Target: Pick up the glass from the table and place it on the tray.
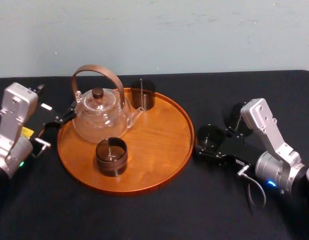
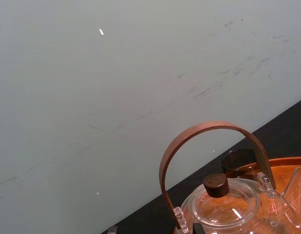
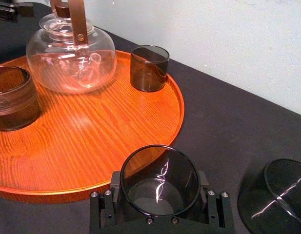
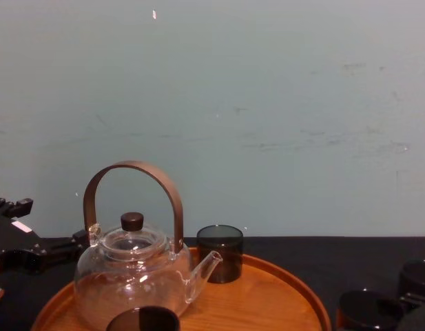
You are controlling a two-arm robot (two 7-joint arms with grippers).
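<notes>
A dark smoky glass [image 3: 159,168] stands on the black table [image 1: 159,210] just right of the round orange-brown tray [image 1: 159,145]. My right gripper [image 3: 160,187] holds it, with a black finger pressed against each side. From the head the same glass [image 1: 211,134] and right gripper [image 1: 208,146] sit close to the tray's right rim. My left gripper [image 1: 64,117] rests at the tray's left edge, beside the teapot.
On the tray stand a glass teapot [image 1: 100,119] with a brown arched handle and two dark glasses, one at the back [image 1: 143,93] and one at the front [image 1: 111,156]. Another dark glass [image 3: 282,195] stands on the table to the right of the held one. A wall rises behind the table.
</notes>
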